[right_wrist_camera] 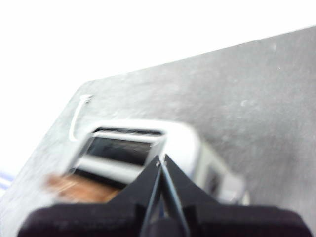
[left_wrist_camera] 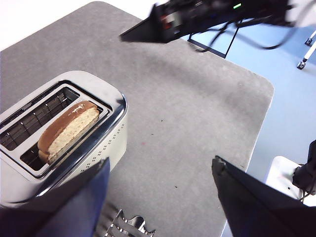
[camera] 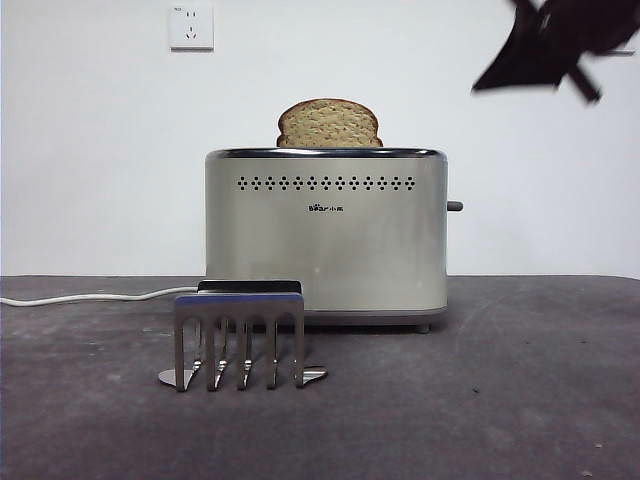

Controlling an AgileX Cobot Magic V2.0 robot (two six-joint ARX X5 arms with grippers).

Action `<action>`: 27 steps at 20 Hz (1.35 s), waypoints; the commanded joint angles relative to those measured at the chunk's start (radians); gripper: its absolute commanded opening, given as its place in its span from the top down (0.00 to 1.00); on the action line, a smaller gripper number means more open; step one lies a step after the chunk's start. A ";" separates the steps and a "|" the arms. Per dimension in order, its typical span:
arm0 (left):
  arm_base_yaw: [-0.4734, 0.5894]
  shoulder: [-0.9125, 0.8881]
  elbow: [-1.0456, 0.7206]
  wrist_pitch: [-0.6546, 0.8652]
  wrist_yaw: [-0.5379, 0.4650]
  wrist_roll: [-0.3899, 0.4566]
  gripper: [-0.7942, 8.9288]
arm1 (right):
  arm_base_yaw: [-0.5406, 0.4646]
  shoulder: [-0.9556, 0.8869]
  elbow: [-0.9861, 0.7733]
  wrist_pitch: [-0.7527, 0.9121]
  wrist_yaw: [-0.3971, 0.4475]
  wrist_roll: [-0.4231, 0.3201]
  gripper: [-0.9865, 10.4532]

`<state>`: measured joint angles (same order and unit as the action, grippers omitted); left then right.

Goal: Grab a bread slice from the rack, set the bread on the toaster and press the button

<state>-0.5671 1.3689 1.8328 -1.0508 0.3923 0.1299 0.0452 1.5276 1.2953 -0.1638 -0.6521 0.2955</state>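
Bread (camera: 329,124) already sits in the toaster (camera: 326,235) slot, proud of the rim; the rack (camera: 240,335) stands empty. Right gripper (right_wrist_camera: 161,160), pressed together, is moving fast, high up and off to the right of the toaster; left gripper (left_wrist_camera: 160,170) hangs spread. Approaching off-line could miss the small button (camera: 455,206), or shove the toaster sideways.

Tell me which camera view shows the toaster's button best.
The front view: the button juts as a small dark stub from the side of the toaster, sharp against the white wall. The left wrist view doesn't show it, and the right wrist view is too blurred to tell.
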 commanded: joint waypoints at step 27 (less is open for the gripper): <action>-0.003 0.002 -0.005 -0.160 0.001 0.027 0.92 | 0.027 -0.500 -0.007 -0.984 0.005 -0.443 0.91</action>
<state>-0.5671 1.3689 1.8328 -1.2129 0.3923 0.1474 0.0727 1.0264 1.2953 -1.1522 -0.6506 -0.1402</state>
